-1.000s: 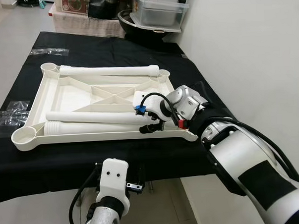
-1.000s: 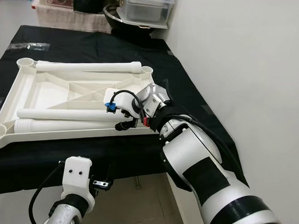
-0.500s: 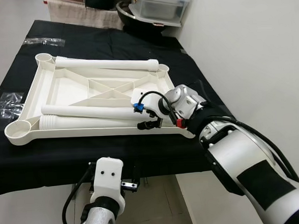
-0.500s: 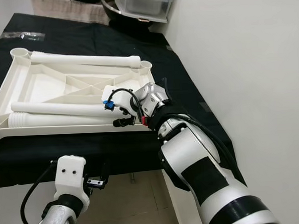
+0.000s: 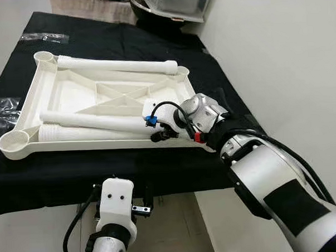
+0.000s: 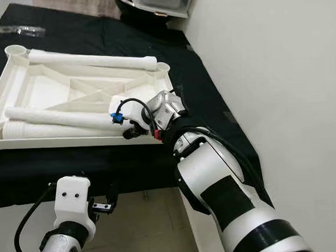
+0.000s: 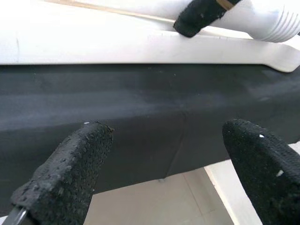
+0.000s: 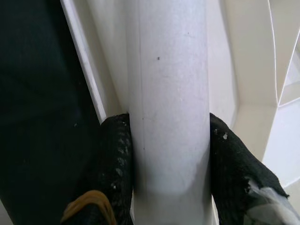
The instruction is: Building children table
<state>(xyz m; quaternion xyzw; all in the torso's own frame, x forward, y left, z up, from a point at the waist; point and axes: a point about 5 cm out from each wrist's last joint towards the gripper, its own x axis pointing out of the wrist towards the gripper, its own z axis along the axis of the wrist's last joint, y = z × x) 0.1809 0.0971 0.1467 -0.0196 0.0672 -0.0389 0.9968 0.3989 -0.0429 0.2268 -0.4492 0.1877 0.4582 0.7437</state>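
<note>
A white children's tabletop [image 5: 72,96] lies upside down on the black-clothed table [image 5: 103,173]. One white leg [image 5: 115,66] rests along its far rim. Two more lie near the front rim: a middle leg [image 5: 90,121] and a front leg [image 5: 84,133] with a ribbed end. My right gripper [image 5: 161,135] reaches in from the right and is shut on the middle leg, one finger [image 8: 115,159] on each side, beside the tabletop's front rim. Below the table's front edge my left gripper [image 7: 164,154] stands open, holding nothing.
A white wall [image 5: 276,54] runs close along the table's right side. Clear plastic bags [image 5: 0,108] lie on the cloth at the left, and another bag [image 5: 41,38] lies farther back. A clear storage box [image 5: 173,0] stands behind the table.
The whole view has shifted, so the camera moved. My right gripper stays clamped on the middle leg at the same spot. The left arm still hangs below the table edge.
</note>
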